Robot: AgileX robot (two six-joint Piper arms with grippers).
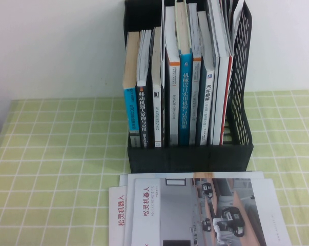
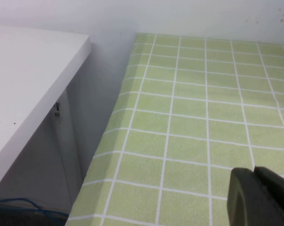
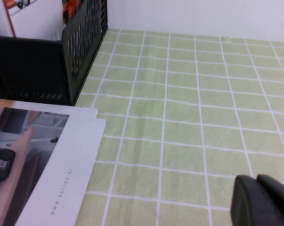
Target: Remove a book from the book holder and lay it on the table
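The black book holder (image 1: 190, 154) stands upright at the back middle of the green checked table (image 1: 57, 154), full of upright books. Thin brochures (image 1: 223, 31) stand in its right slot, edges only, so I cannot pick out the book among them. The brochure (image 1: 180, 210) lying flat before the holder shows a grey photo of wheeled robots crossed by a beige stripe. My left gripper (image 2: 253, 170) is shut and empty over bare cloth near the table's left edge. My right gripper (image 3: 256, 178) is shut and empty over bare cloth, apart from the flat brochure (image 3: 61, 155) and the holder (image 3: 85, 37).
More brochures (image 1: 118, 215) lie under the top one, one with a red vertical title. Neither arm shows in the high view. A white table (image 2: 28, 84) stands beside the table's left edge. A white wall is behind the holder.
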